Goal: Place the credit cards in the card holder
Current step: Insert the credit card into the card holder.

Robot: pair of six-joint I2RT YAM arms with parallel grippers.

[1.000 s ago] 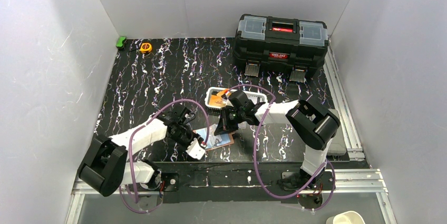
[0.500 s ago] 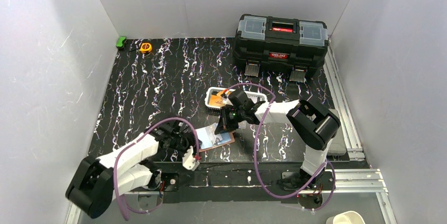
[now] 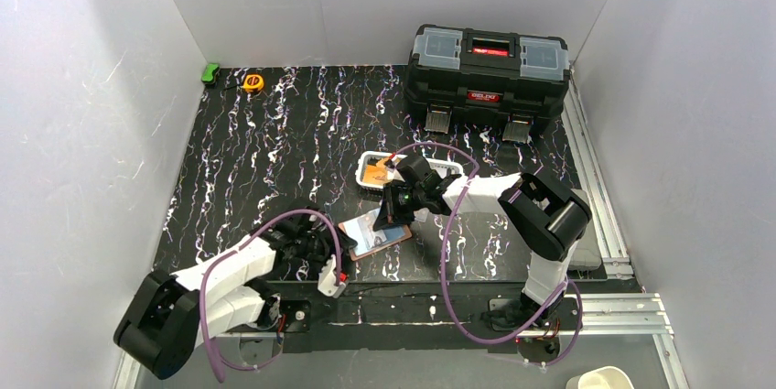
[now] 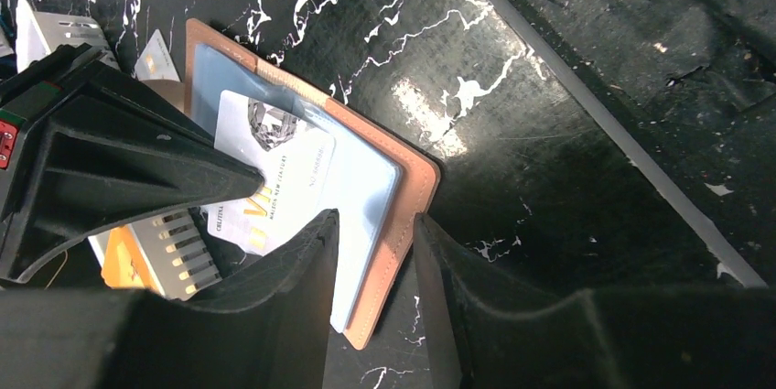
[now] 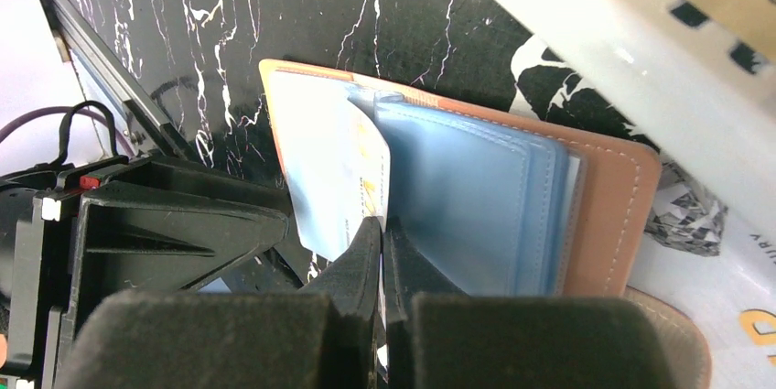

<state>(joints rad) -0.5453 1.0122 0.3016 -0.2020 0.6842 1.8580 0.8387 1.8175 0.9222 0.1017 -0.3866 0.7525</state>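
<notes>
The card holder point(image 3: 379, 239) lies open on the black table, salmon-pink point(image 4: 417, 177) with blue sleeves point(image 5: 476, 188). My right gripper point(image 3: 387, 221) comes down on it from behind, shut point(image 5: 382, 226) on a pale credit card point(image 5: 355, 169) that stands on edge in a sleeve. In the left wrist view that card point(image 4: 274, 165) sits partly under the sleeve. My left gripper point(image 3: 344, 259) is low at the holder's near corner. Its jaws point(image 4: 375, 229) stand apart, the corner shows in the gap, and nothing is clamped. An orange card point(image 3: 375, 172) lies in the white basket point(image 3: 430, 167).
A black toolbox point(image 3: 488, 64) stands at the back right. A yellow tape measure point(image 3: 253, 82) and a green object point(image 3: 210, 72) lie at the back left. The white basket point(image 5: 641, 59) sits right behind the holder. The table's front edge point(image 4: 641, 178) runs close by the left gripper.
My left arm has drawn back toward the table's near edge, off the top of the holder. The right gripper stays shut on the card and has shifted only slightly.
</notes>
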